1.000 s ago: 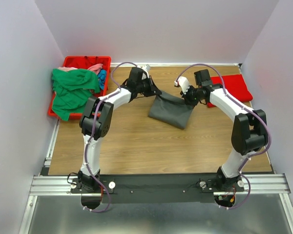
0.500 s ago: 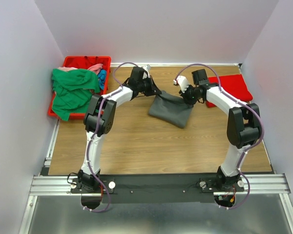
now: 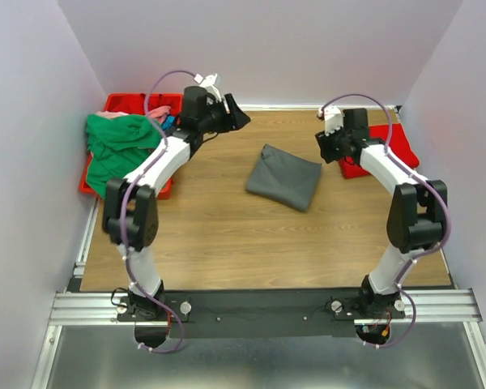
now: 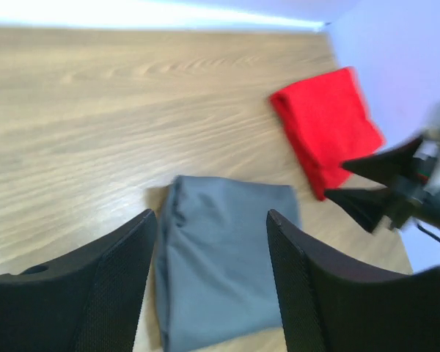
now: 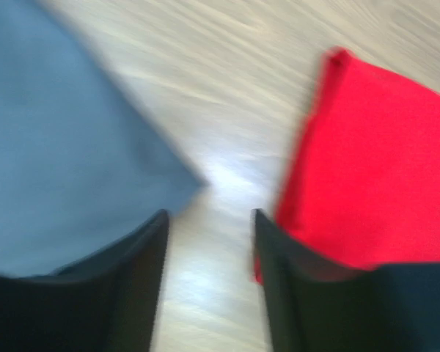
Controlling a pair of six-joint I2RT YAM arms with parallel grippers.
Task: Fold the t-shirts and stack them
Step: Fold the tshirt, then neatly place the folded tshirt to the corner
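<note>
Left claw (image 4: 213,220), right claw (image 5: 209,216) — now off grey t-shirt (image 3: 283,177), bin (image 3: 138,100) leftward

You have one folded shirt (image 3: 283,177) mid tabletop (image 3: 227,235), a second shirt (image 3: 402,144) far right, and a bin (image 3: 138,101) far left holding heaped shirts (image 3: 121,150).

Two folded t-shirts lie on the counter (image 3: 227,235): one dark grey shirt (image 3: 283,185) and one bright red shirt (image 4: 324,128). One red bin (image 3: 138,100) holds a heap in which one green shirt (image 3: 117,154) and one pink shirt (image 3: 105,116) can be told apart; any others there cannot be counted. Two arms show, each with one tool: the left tool (image 4: 211,220) and the right tool (image 4: 337,180).
</note>
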